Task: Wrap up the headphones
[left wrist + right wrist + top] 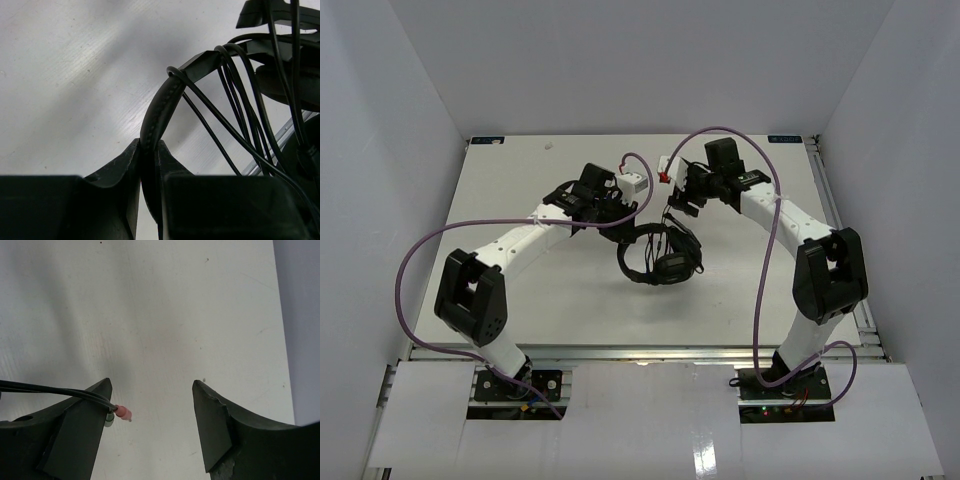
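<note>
This is a robotics lab test cell. The left arm (515, 245) and the right arm (790, 225), 2 white-and-black machines, stand bolted at the near edge of a plain white table (570, 300). Thick purple cables (405, 290) loop from their wrists down to their bases. Bare white panels (380, 150) box the table in on 3 sides: left, back and right. An aluminium rail (640, 352) runs along the table's front. Exposed wiring (790, 395) and a small red light (764, 410) sit at the right arm's base.
</note>
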### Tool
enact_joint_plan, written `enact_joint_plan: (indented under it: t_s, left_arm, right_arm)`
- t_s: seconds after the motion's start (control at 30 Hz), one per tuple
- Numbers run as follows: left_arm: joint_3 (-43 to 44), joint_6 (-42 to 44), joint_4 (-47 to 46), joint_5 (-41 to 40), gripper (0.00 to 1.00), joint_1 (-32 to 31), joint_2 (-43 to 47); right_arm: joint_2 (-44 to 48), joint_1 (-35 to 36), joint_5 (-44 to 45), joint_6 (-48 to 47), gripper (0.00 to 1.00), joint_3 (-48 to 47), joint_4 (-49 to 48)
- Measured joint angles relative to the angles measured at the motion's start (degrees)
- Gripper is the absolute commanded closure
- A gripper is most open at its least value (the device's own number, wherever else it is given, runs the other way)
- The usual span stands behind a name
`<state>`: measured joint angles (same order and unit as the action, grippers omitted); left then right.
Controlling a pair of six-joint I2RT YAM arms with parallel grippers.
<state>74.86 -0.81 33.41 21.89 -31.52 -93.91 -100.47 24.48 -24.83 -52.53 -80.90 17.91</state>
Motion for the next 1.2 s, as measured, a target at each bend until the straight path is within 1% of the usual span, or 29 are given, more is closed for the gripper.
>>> enact_joint_plan:
  t_s: [0.17, 0.43, 0.7, 0.8, 1.0, 1.2]
  left_arm:
    - [1.1, -1.0, 0.2, 0.5, 1.0, 0.1, 0.1]
    - [2.8, -1.8, 0.7, 3.6, 1.0, 0.1, 0.1]
    - [2.9, -2.1, 0.8, 4.7, 1.0, 0.1, 0.1]
    - [3.1, -2.2, 0.9, 4.7, 1.0, 0.1, 0.1]
    - [4.0, -2.2, 1.0, 4.8, 1.0, 0.1, 0.2]
    - [4.0, -2.2, 1.6, 5.0, 1.0, 0.1, 0.4]
  right_arm:
    - [-1.1, -1.2, -2.5, 0.7, 0.28, 0.0, 2.0]
    - [-1.2, -1.2, -5.7, 1.1, 0.28, -0.1, 3.3]
    - [-2.0, -1.2, -7.2, 3.1, 0.28, -4.2, 4.7]
    - [-2.0, -1.2, -7.4, 3.2, 0.24, -3.8, 4.7]
    - [-2.0, -1.3, -7.4, 3.5, 0.22, -1.0, 4.7]
    - [-2.0, -2.4, -10.2, 3.7, 0.17, 0.5, 4.9]
